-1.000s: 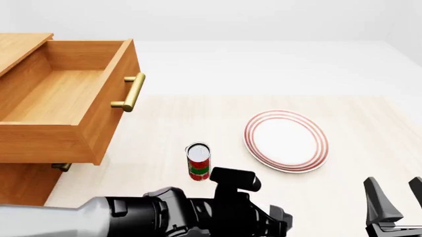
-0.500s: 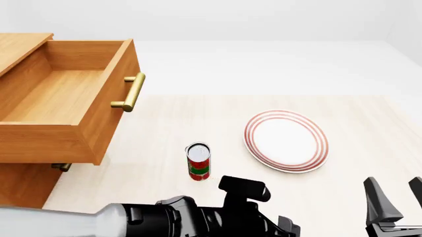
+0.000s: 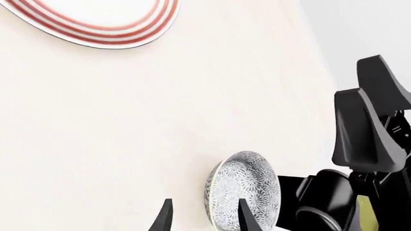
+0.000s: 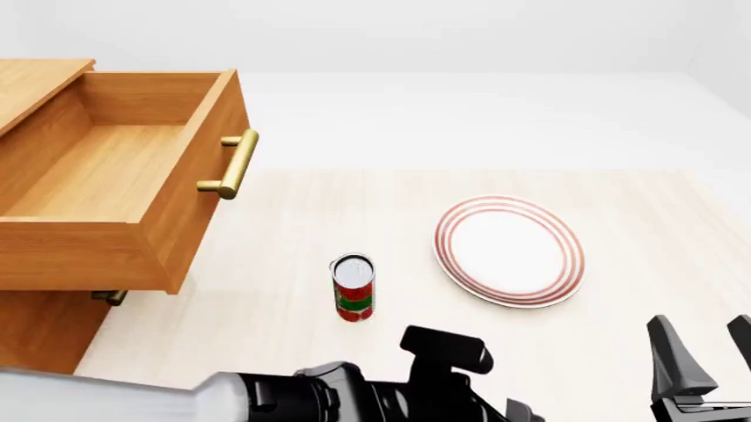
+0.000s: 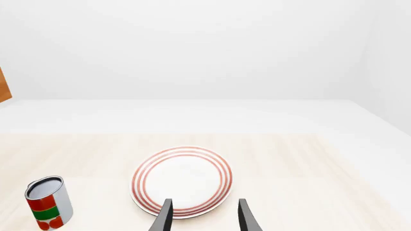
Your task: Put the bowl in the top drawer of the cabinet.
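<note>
The speckled blue-grey bowl (image 3: pixel 245 186) rests on the pale tabletop, seen only in the left wrist view. My left gripper (image 3: pixel 204 201) is open right at the bowl, one finger (image 3: pixel 245 217) in front of the bowl and the other beside its rim. In the front view the bowl is hidden and only the left arm (image 4: pixel 411 391) shows, low across the bottom. The cabinet (image 4: pixel 35 88) stands at the left with its top drawer (image 4: pixel 100 171) pulled out and empty. My right gripper (image 4: pixel 704 350) is open at the bottom right, holding nothing.
A white plate with red rings (image 4: pixel 509 250) lies right of centre. A red and green can (image 4: pixel 353 287) stands upright between plate and cabinet. The drawer's brass handle (image 4: pixel 237 163) juts toward the table. The right gripper (image 3: pixel 372 127) sits well away from the bowl.
The left arm has slid rightward and lower along the front view's bottom edge. The right gripper, plate, can and drawer have not moved.
</note>
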You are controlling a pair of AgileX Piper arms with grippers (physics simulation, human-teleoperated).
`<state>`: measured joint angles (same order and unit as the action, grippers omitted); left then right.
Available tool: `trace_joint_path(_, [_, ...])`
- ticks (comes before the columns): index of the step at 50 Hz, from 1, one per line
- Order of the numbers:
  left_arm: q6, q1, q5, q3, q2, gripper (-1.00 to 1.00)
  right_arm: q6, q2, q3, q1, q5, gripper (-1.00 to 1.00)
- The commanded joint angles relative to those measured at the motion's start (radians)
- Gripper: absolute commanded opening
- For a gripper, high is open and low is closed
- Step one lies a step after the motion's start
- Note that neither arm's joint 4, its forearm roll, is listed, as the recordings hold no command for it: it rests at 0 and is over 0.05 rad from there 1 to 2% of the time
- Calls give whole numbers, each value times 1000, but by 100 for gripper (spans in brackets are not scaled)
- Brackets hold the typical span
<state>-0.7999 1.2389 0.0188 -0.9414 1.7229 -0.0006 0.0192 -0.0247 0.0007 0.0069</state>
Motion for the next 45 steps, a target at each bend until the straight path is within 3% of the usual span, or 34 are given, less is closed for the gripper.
trace_joint_path(1, [-11, 6, 17, 1, 23, 100, 0, 0, 0, 0, 0, 100])
trace_joint_path(45, [-71, 36, 94, 24, 88, 100, 0, 0, 0, 0, 0, 100])
